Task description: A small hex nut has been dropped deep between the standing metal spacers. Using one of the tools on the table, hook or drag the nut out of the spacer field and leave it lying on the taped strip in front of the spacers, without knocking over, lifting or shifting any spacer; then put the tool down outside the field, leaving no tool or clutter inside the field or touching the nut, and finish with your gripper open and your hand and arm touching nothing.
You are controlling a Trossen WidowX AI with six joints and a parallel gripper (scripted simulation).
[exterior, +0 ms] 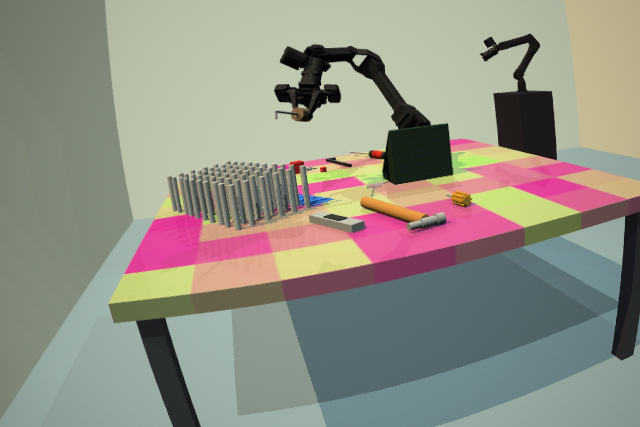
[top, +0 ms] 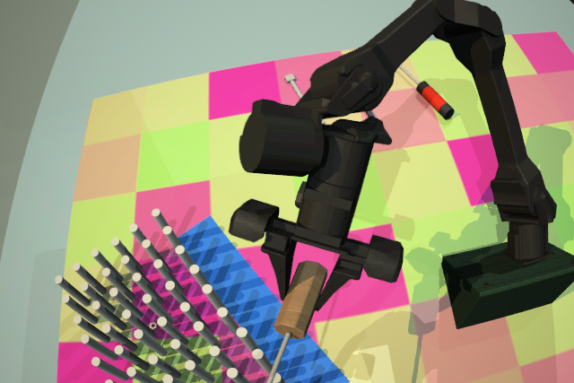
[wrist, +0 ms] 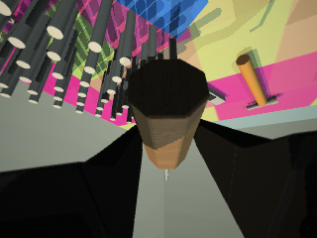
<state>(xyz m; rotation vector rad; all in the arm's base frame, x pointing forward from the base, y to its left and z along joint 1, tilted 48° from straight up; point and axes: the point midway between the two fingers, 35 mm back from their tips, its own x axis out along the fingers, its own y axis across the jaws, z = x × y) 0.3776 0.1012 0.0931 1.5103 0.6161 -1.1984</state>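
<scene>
The hex nut [top: 152, 325] lies among the standing spacers [top: 198, 326] [exterior: 250, 205] [wrist: 94, 47] in the top view. The blue taped strip [top: 261, 297] [exterior: 320, 200] [wrist: 193, 12] runs beside them. My gripper [top: 301, 303] [exterior: 301, 113] [wrist: 165, 127] is shut on the wooden handle of a hook tool [top: 294, 320] [exterior: 298, 114] [wrist: 168, 94]. It holds the tool well above the table. The thin shaft leaves the bottom of the top view; its bent tip shows in the exterior view, left of the handle. The spacers stand upright.
A red screwdriver [top: 434, 100] [exterior: 376, 154], a black angled bar [exterior: 338, 161], red blocks [exterior: 296, 166] and a grey wrench [top: 290, 77] lie behind. An orange-handled hammer [exterior: 392, 209] [wrist: 254, 81], a grey block [exterior: 337, 221] and a yellow object [exterior: 461, 198] lie in front.
</scene>
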